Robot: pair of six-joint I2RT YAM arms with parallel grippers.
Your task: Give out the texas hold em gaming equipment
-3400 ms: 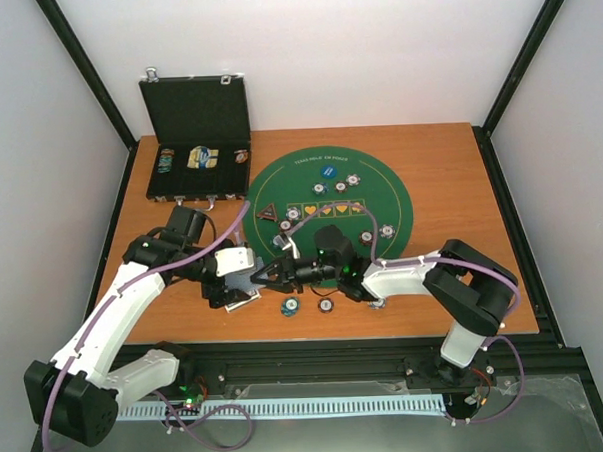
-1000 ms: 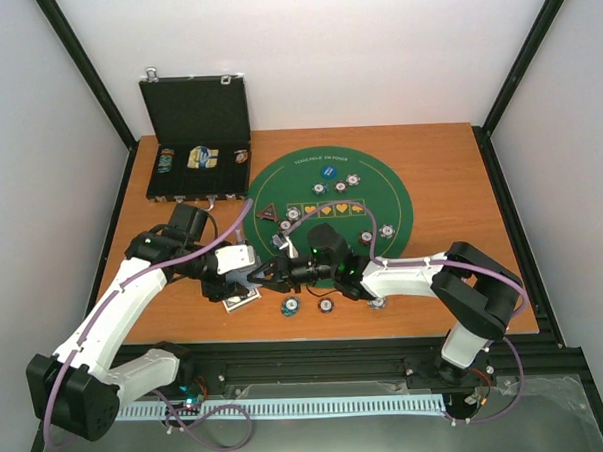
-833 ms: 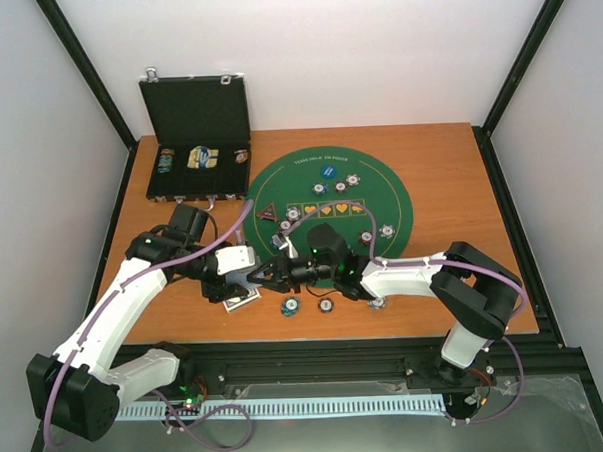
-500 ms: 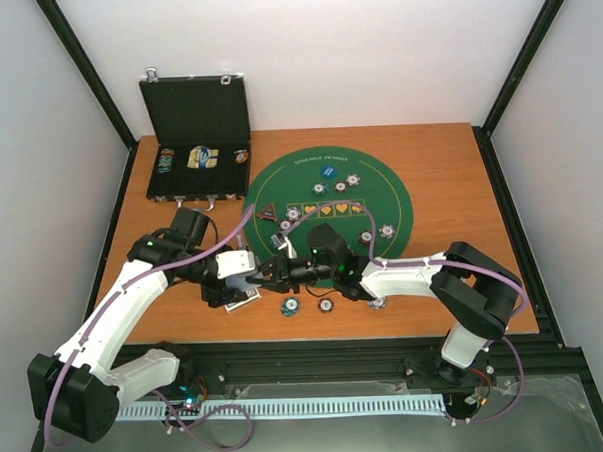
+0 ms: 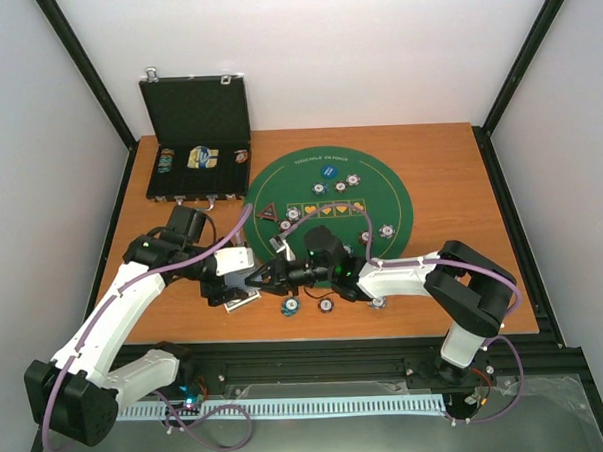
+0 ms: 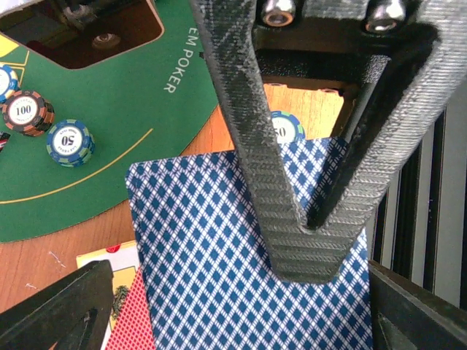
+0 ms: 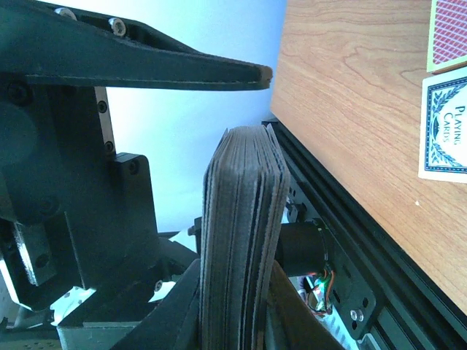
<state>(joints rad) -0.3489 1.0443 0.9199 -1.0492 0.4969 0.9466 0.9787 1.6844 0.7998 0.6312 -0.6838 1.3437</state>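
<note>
The right gripper (image 7: 237,313) pinches the deck of playing cards (image 6: 204,240) across its thickness, the edges squared between its fingers. The left gripper (image 6: 244,321) stands spread wide on either side of that deck and touches it nowhere that shows. To do this handover well, I judge the left should close on the deck without shifting the blue-backed top card. The right should hold an even squeeze until then so nothing fans out over the loose cards (image 7: 441,124) on the table (image 7: 350,109) below the deck.

arms (image 5: 125,304) 2 | black case (image 5: 196,110) 1 | green mat (image 5: 390,197) 1 | triangular token (image 5: 268,213) 1 | card deck (image 7: 244,240) 1 | chips (image 5: 387,230) 8+
</note>
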